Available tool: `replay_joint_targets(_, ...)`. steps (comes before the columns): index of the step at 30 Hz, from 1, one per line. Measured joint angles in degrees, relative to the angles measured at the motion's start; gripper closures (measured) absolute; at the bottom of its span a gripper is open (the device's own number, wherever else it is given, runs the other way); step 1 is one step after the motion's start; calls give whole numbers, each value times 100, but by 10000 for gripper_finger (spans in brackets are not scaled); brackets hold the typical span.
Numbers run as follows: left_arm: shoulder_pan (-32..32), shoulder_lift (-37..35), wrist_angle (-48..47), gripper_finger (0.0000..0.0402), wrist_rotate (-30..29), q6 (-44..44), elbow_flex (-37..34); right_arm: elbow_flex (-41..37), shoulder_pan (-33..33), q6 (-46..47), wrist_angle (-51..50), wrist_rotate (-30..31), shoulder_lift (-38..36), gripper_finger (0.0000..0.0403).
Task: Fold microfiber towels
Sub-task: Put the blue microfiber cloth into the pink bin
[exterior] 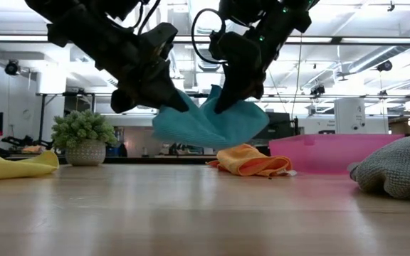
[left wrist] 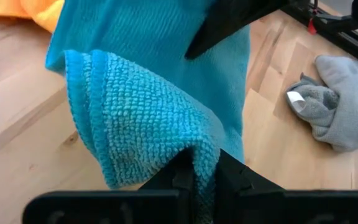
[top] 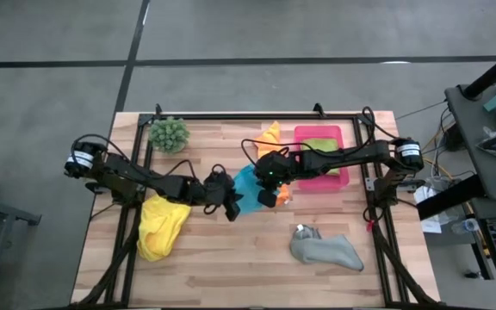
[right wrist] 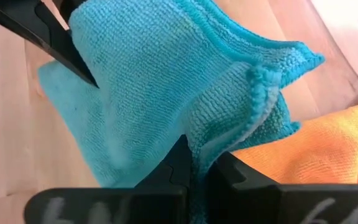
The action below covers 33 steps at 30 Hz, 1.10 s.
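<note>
On the bench, yellow towel lies left; left tool and right tool both clamp the lifted blue towel; pink tray holds the lime green towel

Wooden table holds 3 towels, pink tray, plant.
</note>
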Motion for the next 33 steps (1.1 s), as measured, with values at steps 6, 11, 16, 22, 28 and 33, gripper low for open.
replay_joint_targets(6,128,-2,166,394,2,368,0,-2,0,20,-289,61,-62,390)
replay_joint_targets(11,439,-2,215,394,238,1088,248,-13,35,164,-787,634,-282,390)
replay_joint_targets(16,847,-2,212,394,702,1890,624,-85,128,409,-1093,1152,-674,390)
replay_joint_targets(22,1227,343,229,394,1143,2664,1271,-313,249,846,-1145,1749,-1139,390)
replay_joint_targets(28,1485,964,177,394,1387,3389,2017,-816,264,1420,-1156,2082,-1700,390)
replay_joint_targets(33,1792,1459,165,394,2069,3641,2648,-1336,262,1888,-1152,2154,-2347,390)
